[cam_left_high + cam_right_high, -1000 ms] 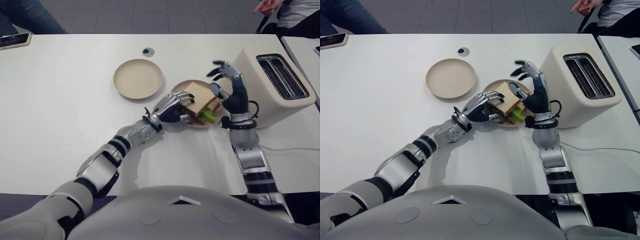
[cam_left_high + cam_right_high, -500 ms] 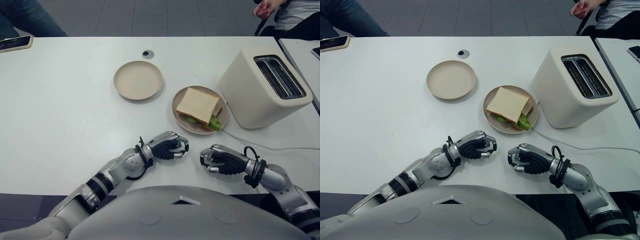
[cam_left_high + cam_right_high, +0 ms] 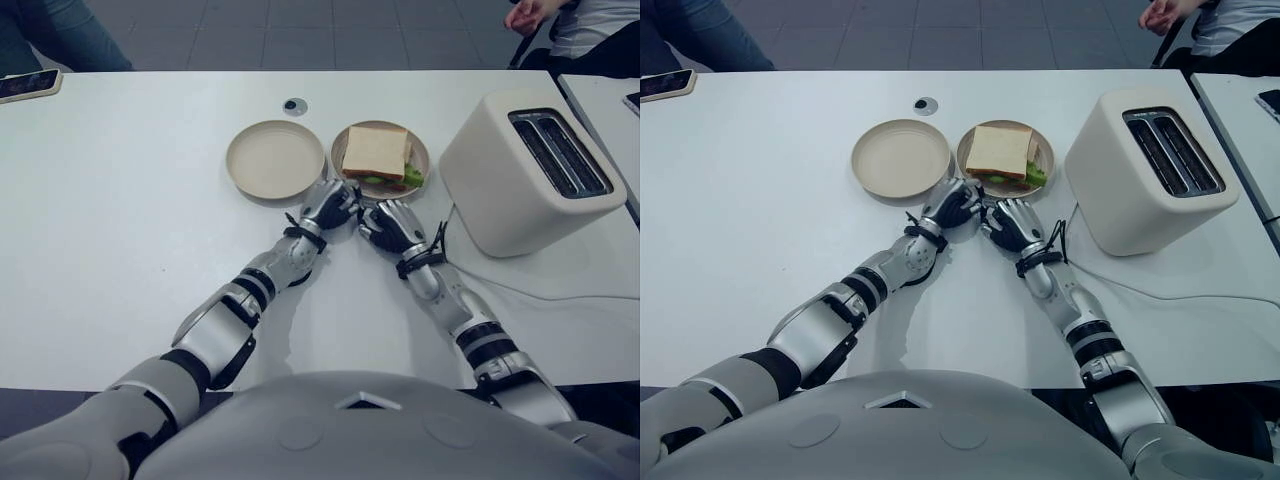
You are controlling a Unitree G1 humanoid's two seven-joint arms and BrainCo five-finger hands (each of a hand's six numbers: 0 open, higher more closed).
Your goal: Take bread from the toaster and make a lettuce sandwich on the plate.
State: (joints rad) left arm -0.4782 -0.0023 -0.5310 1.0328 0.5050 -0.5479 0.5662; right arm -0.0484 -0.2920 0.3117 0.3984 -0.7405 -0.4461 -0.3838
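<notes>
sandwich [image 3: 376, 153] on plate [image 3: 420, 158] | empty plate [image 3: 275, 159] left | toaster [image 3: 530, 170] right

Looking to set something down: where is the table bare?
Bare: the wide table left of the empty plate, out to the phone. Crowded: left hand and right hand sit together before the sandwich plate, toaster close on its right.

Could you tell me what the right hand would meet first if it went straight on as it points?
Probably the near rim of the plate, then the sandwich on it; the right hand sits close to that rim, contact unclear.
</notes>
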